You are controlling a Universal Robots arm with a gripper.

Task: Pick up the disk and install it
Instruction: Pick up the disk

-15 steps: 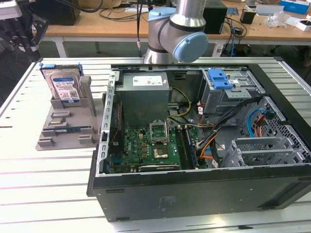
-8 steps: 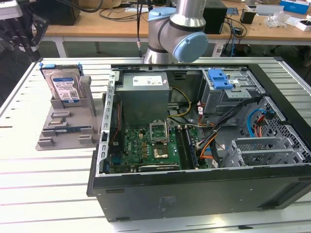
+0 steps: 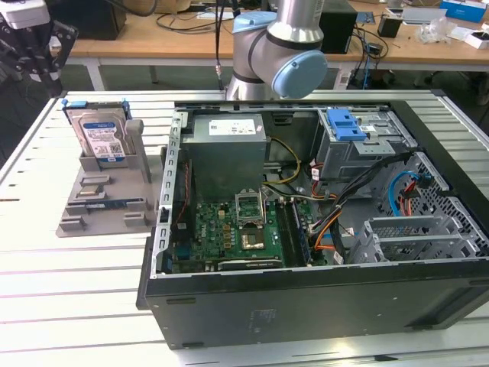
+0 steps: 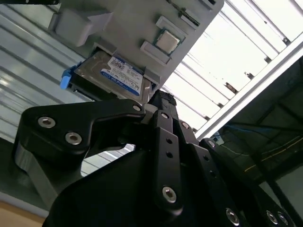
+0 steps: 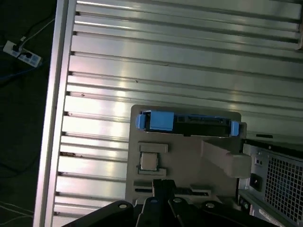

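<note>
The disk (image 3: 103, 138), silver with a white-and-blue label and a blue bracket, stands on edge in a grey holder (image 3: 99, 202) on the exterior view's left. My gripper (image 3: 29, 61) hangs high above and further to that left, apart from it. In the second wrist view the black fingers come together at the gripper (image 4: 161, 101), just short of the disk (image 4: 116, 73). In the first wrist view the disk (image 5: 189, 122) shows edge-on beyond the gripper (image 5: 163, 184), which looks shut and holds nothing.
An open computer case (image 3: 306, 229) lies to the right of the holder, with a grey power supply (image 3: 229, 134) and a drive cage with a blue latch (image 3: 348, 126). A small chip (image 5: 148, 161) sits on the holder. The slatted table's edge (image 5: 59, 94) is near.
</note>
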